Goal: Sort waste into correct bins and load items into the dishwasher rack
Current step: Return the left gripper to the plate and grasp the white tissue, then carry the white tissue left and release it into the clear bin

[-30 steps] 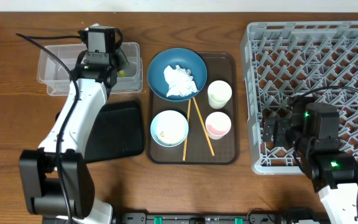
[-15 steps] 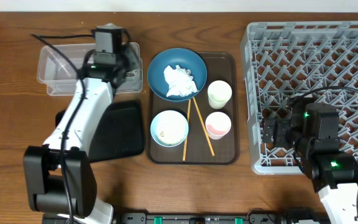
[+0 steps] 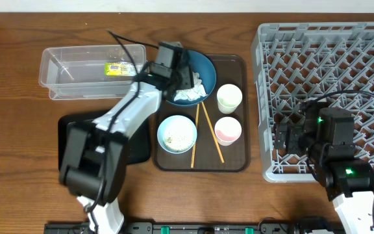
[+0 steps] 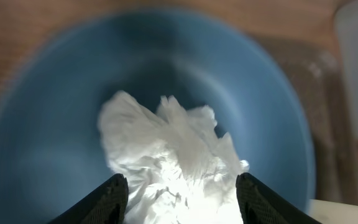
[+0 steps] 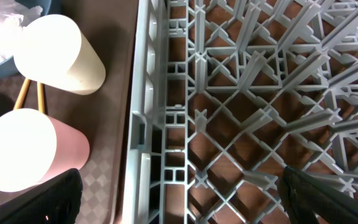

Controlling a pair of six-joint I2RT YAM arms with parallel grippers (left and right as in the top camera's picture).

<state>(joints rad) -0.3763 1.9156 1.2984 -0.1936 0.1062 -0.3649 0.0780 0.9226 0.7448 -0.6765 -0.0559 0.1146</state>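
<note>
Lower parted, empty left gripper [image 4: 182,200] around napkin [image 4: 173,149] just ahead of fingertips; pinch clear of plate [image 4: 48,124] beneath; leave right gripper [image 5: 185,193] agape.

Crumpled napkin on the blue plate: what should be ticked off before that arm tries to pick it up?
1. Left gripper has its jaws apart and holds nothing: ok.
2. Crumpled napkin sits between the fingers: not yet.
3. Fingers low enough to close on the napkin: cannot tell.
4. Napkin lies loose on the dark-blue plate, nothing on top of it: ok.
5. Clear tub has room, holding only the wrapper scrap: ok.
6. Right gripper is out of the way, open over the dishwasher rack: ok.
</note>
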